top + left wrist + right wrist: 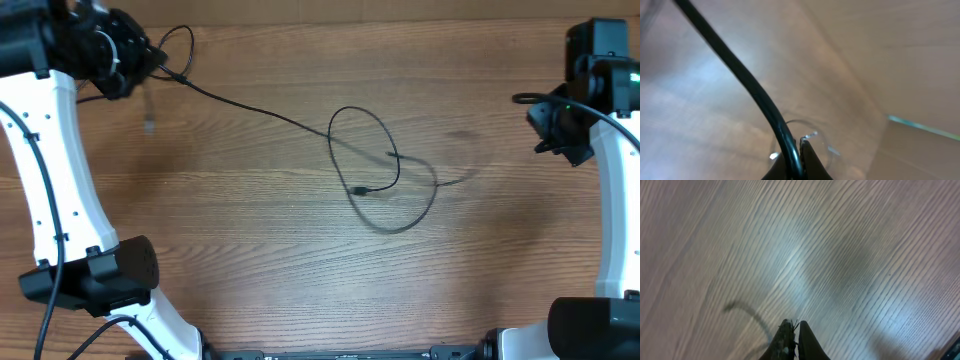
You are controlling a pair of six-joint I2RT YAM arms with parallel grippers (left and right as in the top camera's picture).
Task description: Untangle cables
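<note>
A black cable (740, 75) fills the foreground of the left wrist view, running from the upper left corner down into the left gripper (799, 152), which is clenched on it at the bottom edge of the picture. From overhead, the left gripper (158, 66) sits at the far left corner of the wooden table (250, 260). The cable (260, 108) makes a small arc just beside the gripper, then leaves it as a single thin line slanting toward the middle of the table. There it curls into an upright oval loop that crosses a second, lower loop, with a small plug end lying inside the overlap. How many separate cords make up that tangle cannot be told. The right gripper (550, 128) is near the right edge of the table, well apart from the loops. In its own wrist view the right gripper (796, 330) is clenched, fingertips together with nothing visible between them, above bare wood grain; a blurred dark curve to its left is too soft to identify
</note>
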